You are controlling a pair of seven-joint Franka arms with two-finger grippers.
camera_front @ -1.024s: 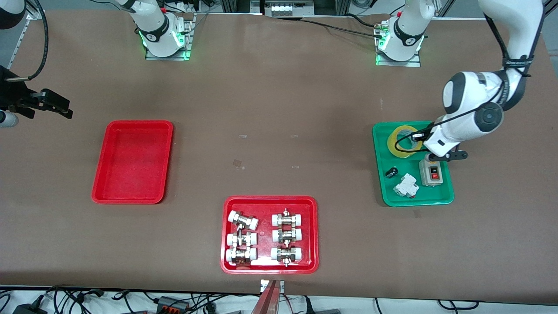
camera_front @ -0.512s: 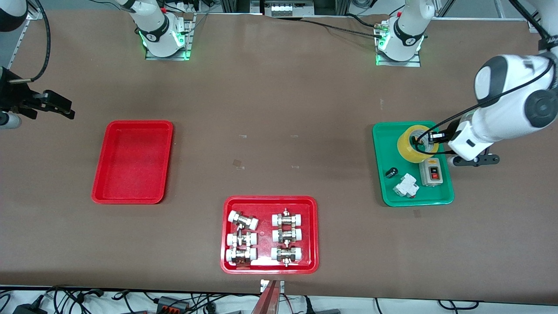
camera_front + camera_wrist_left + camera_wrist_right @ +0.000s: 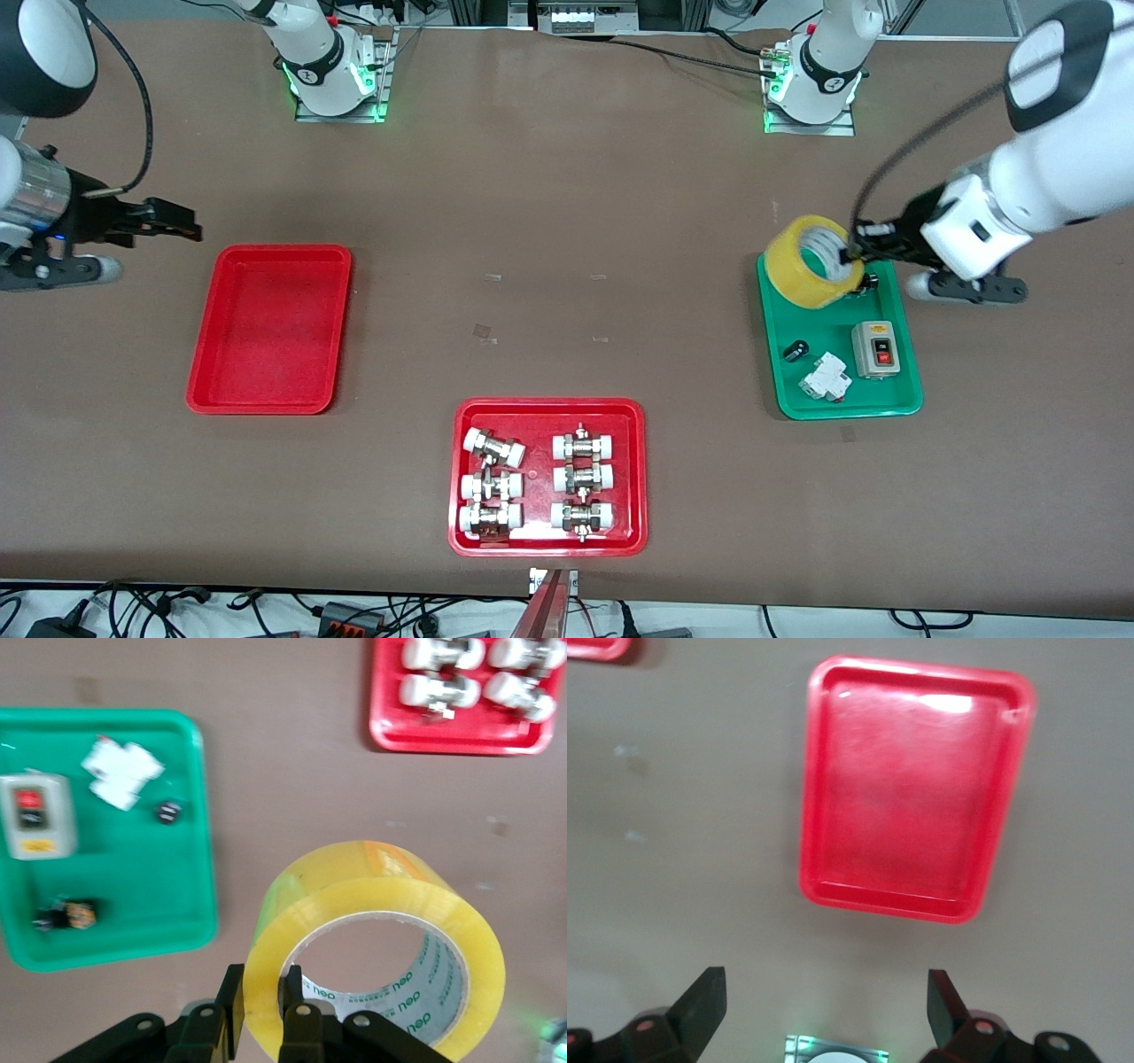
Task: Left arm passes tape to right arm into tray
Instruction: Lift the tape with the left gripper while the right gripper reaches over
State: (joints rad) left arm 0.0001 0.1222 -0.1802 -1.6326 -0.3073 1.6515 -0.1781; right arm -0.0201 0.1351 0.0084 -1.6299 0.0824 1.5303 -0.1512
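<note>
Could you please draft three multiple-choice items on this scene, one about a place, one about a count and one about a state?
1. Where is the tape now?
A. lying in the narrow red tray
B. held up over the green tray's edge
C. flat on the bare table

2. How many pipe fittings lie in the wider red tray?
A. four
B. six
C. eight

3. In what state is the right gripper?
A. open, holding nothing
B. shut on the tape
C. shut on a fitting

Answers:
1 B: the left gripper pinches the roll's wall, lifted over the green tray.
2 B: two columns of three show in the front view.
3 A: its fingers stand wide apart by the narrow red tray, which is empty.
</note>
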